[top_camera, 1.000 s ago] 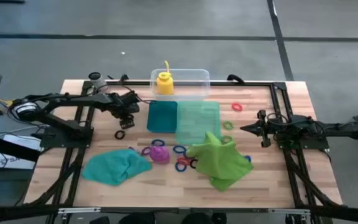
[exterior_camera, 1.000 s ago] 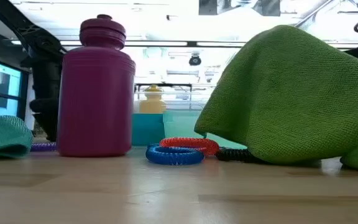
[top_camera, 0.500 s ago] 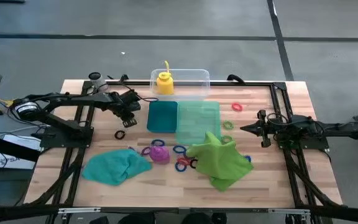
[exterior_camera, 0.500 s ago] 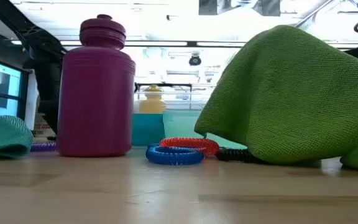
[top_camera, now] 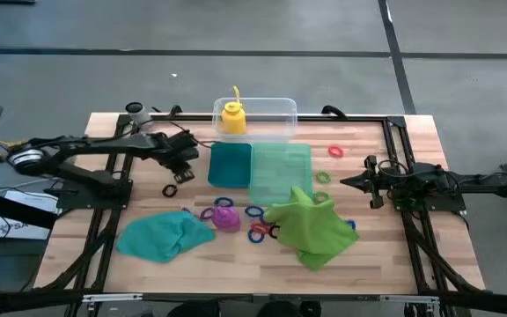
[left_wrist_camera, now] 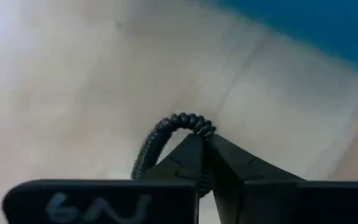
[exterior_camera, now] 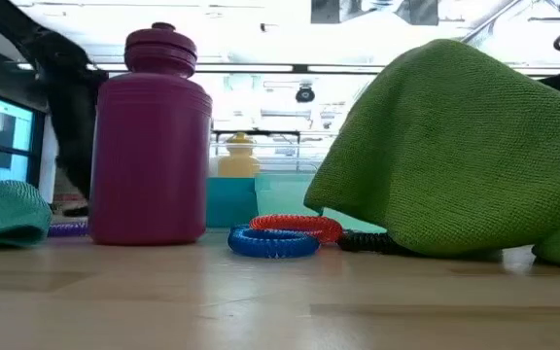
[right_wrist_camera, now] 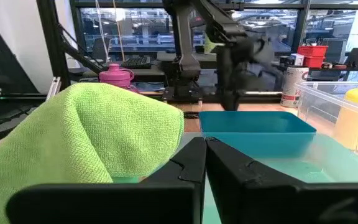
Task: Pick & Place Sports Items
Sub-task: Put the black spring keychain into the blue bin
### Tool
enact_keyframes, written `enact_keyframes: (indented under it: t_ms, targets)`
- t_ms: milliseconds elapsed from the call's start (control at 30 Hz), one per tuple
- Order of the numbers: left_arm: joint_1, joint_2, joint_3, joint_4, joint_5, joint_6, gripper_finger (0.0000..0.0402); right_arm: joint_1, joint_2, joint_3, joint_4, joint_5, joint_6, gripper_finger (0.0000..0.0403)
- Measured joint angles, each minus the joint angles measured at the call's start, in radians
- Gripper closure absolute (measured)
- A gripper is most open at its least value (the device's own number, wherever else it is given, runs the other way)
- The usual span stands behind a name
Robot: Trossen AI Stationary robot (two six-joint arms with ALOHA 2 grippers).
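From my overhead feed, the left gripper (top_camera: 186,164) sits left of centre, just left of the teal two-part plastic tray (top_camera: 260,171). On its wrist feed the jaws are clenched on a small black coiled ring (left_wrist_camera: 169,134), which loops up from the fingertips over the light wooden table (top_camera: 372,255).

Another black ring (top_camera: 170,190) lies on the wood just below that gripper in the overhead frame. The right gripper (top_camera: 370,182) waits at centre right, jaws pressed together with nothing between them.

The small yellow plastic bottle (top_camera: 232,117) stands in the clear plastic tub (top_camera: 275,111) at top centre. The small purple bottle (top_camera: 225,217) stands below the tray, with blue and red coiled rings (top_camera: 258,231) just to its right.

A teal soft cloth (top_camera: 163,236) is heaped at lower left, and a lime-green soft cloth (top_camera: 313,228) at lower centre-right overlaps the tray's lower right corner. A pink ring (top_camera: 335,151) and a green ring (top_camera: 323,177) lie right of the tray.
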Motion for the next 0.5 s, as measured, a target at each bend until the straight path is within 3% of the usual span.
enact_keyframes:
  t_ms: [300, 500]
  targets:
    - [-0.092, -0.129, 0.037, 0.03, -0.007, -0.062, 0.04, 0.0, 0.0, 0.0, 0.0, 0.0, 0.0, 0.0402]
    - [-0.151, -0.173, 0.052, 0.147, -0.013, -0.082, 0.04, 0.0, 0.0, 0.0, 0.0, 0.0, 0.0, 0.0402]
